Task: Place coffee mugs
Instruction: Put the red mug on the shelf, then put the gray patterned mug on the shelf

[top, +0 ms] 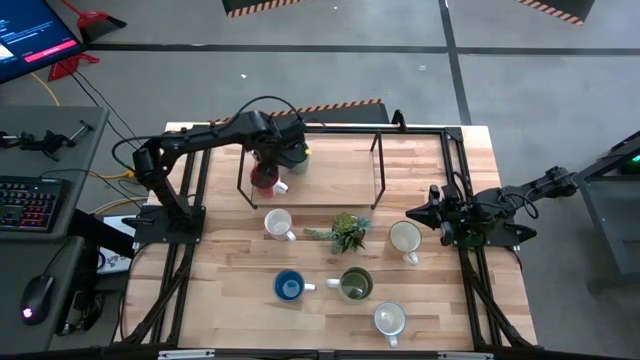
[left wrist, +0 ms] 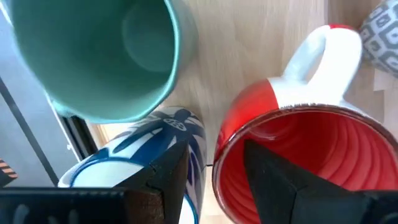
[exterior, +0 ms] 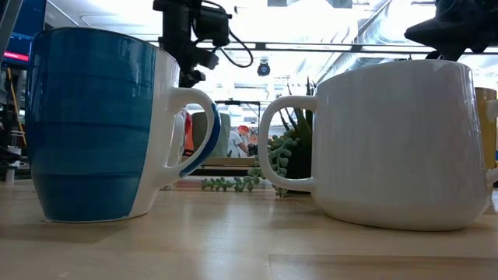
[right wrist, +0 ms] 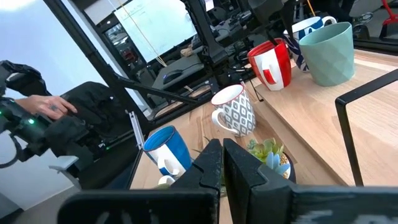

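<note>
A red mug (left wrist: 298, 137) with a white handle stands upright on the raised wooden shelf (top: 335, 170) at the far middle, beside a teal mug (left wrist: 106, 56) and a blue-patterned white mug (left wrist: 155, 143). My left gripper (left wrist: 214, 155) hangs open just above the red mug (top: 265, 178), pointing down. One finger is over the mug's hollow and the other outside its wall, neither touching it. My right gripper (top: 430, 213) waits shut at the table's right side. Several more mugs stand on the table: patterned white (top: 278, 223), cream (top: 405, 238), blue (top: 289, 287), olive green (top: 355, 285), white (top: 389, 319).
A small spiky green plant (top: 345, 232) sits mid-table between the mugs. The shelf has a black metal frame (top: 380, 165) rising around it. Bare wood lies along the table's left part (top: 225, 270). A person's hand (right wrist: 53, 107) shows beyond the table.
</note>
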Action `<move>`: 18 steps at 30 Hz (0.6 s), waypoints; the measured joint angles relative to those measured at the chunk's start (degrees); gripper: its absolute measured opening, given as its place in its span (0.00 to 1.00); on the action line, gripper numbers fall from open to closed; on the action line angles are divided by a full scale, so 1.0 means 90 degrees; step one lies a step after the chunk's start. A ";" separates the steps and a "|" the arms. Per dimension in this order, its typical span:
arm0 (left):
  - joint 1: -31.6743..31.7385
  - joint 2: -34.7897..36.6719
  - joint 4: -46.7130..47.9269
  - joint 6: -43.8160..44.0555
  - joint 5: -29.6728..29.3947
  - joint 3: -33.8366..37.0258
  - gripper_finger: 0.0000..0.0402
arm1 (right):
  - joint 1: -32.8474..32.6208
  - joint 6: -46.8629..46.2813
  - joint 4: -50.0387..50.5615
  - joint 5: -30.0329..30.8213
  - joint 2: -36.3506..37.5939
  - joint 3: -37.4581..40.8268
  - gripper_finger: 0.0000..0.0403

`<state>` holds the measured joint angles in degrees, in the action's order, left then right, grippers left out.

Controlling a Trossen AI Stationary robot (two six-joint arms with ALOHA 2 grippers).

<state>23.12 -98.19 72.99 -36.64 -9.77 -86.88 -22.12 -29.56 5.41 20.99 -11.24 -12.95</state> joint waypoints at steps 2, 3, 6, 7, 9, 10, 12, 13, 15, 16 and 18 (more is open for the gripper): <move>-0.0048 0.0000 0.0084 0.0005 -0.0004 -0.0150 0.36 | 0.0000 0.0000 0.0005 0.0000 0.0001 0.0000 0.00; -0.0072 0.0000 0.0113 0.0007 -0.0010 -0.0223 0.36 | 0.0001 0.0000 0.0007 0.0000 0.0001 0.0000 0.00; -0.0151 0.0000 0.0267 0.0018 -0.0102 -0.0456 0.36 | 0.0001 0.0000 0.0014 0.0000 0.0001 0.0000 0.00; -0.0181 0.0000 0.0356 0.0057 -0.0148 -0.0549 0.36 | 0.0000 0.0000 0.0015 0.0000 0.0001 0.0000 0.00; -0.0247 0.0000 0.0538 0.0208 -0.0289 -0.0704 0.36 | -0.0001 0.0000 0.0015 0.0000 0.0001 0.0000 0.00; -0.0287 0.0000 0.0641 0.0357 -0.0338 -0.0766 0.36 | -0.0001 0.0000 0.0015 0.0000 0.0001 0.0000 0.00; -0.0384 0.0000 0.0898 0.0849 -0.0327 -0.0889 0.36 | -0.0001 0.0000 0.0019 0.0000 -0.0001 0.0000 0.00; -0.0449 0.0000 0.1006 0.1144 -0.0231 -0.0937 0.36 | -0.0001 0.0000 0.0036 0.0000 0.0001 0.0000 0.00; -0.0582 0.0000 0.1276 0.1715 0.0148 -0.0973 0.36 | 0.0000 0.0000 0.0088 -0.0001 0.0001 0.0000 0.00; -0.0660 0.0000 0.1412 0.1974 0.0378 -0.0973 0.36 | -0.0001 0.0001 0.0130 0.0000 0.0001 0.0000 0.00; -0.0839 0.0000 0.1734 0.2419 0.0775 -0.0973 0.36 | 0.0001 0.0000 0.0223 0.0000 -0.0001 0.0000 0.00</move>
<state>15.57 -98.19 88.60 -14.87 -2.79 -95.64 -22.11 -29.56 7.42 20.99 -11.25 -12.95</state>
